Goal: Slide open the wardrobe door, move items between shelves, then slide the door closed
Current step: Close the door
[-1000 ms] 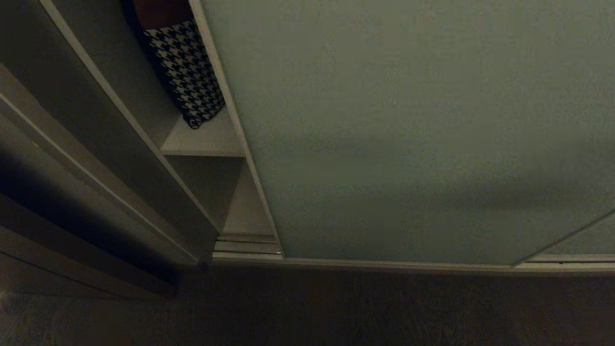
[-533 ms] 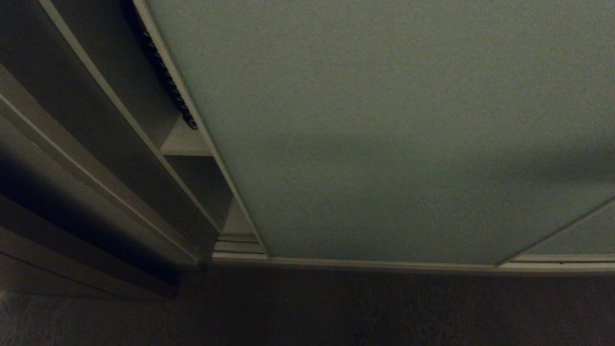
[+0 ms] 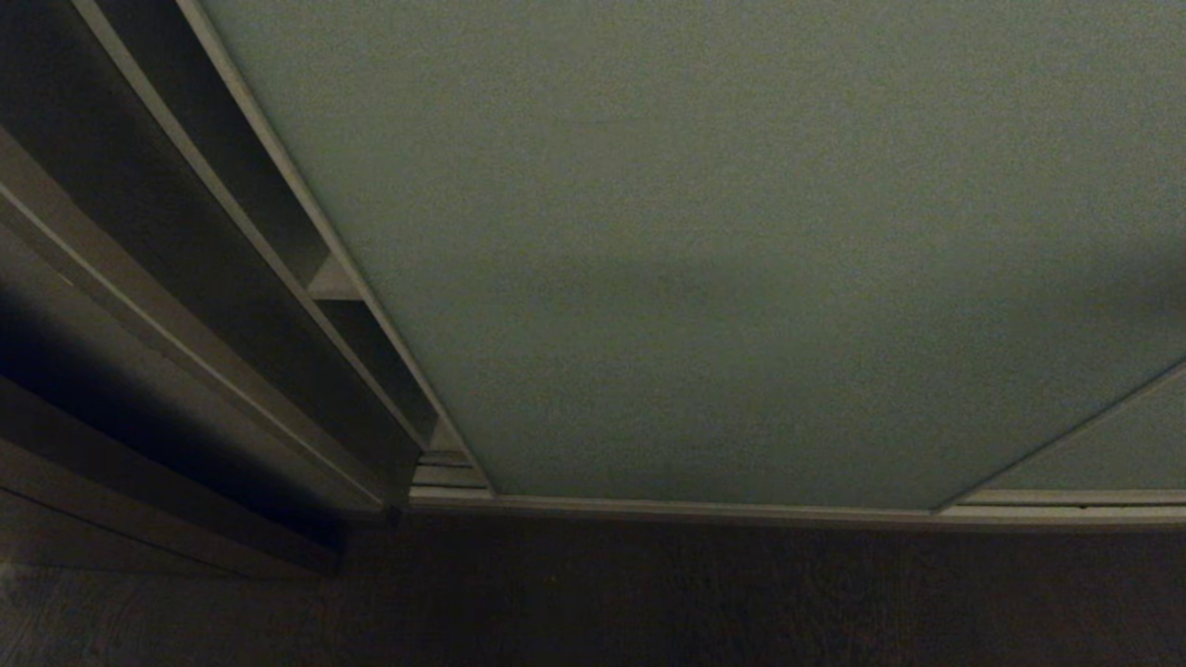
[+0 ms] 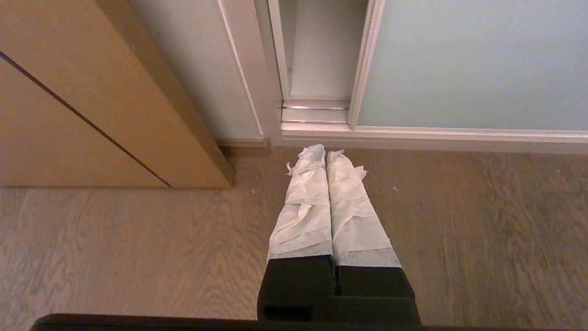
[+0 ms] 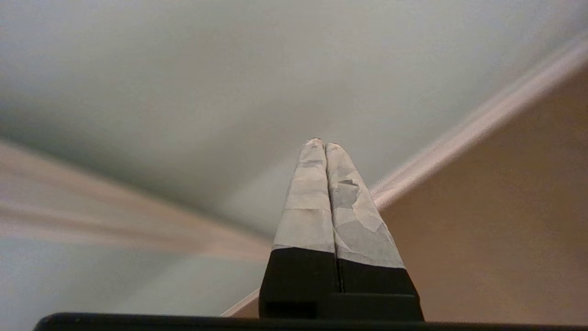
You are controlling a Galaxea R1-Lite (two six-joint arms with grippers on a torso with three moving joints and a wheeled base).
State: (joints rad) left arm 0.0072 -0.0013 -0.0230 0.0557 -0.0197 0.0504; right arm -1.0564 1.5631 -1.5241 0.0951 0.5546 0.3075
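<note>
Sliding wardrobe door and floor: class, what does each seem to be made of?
Sliding wardrobe door: seemingly frosted glass or matte laminate, pale grey-green with no glare, in a slim pale metal-looking frame. Floor: wood or wood-look laminate, with visible grain lines and a dull sheen.

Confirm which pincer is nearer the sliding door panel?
Right. The right pincer points at the sliding door panel, close up; the left pincer hangs over the floor, short of the track.

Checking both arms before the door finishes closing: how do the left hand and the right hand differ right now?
The left hand hangs over the brown wood-grain floor, short of the wardrobe's pale metal bottom track. The right hand faces the matte pale grey-green sliding door panel; contact cannot be told. Both are shut, empty, with white-wrapped fingers.
</note>
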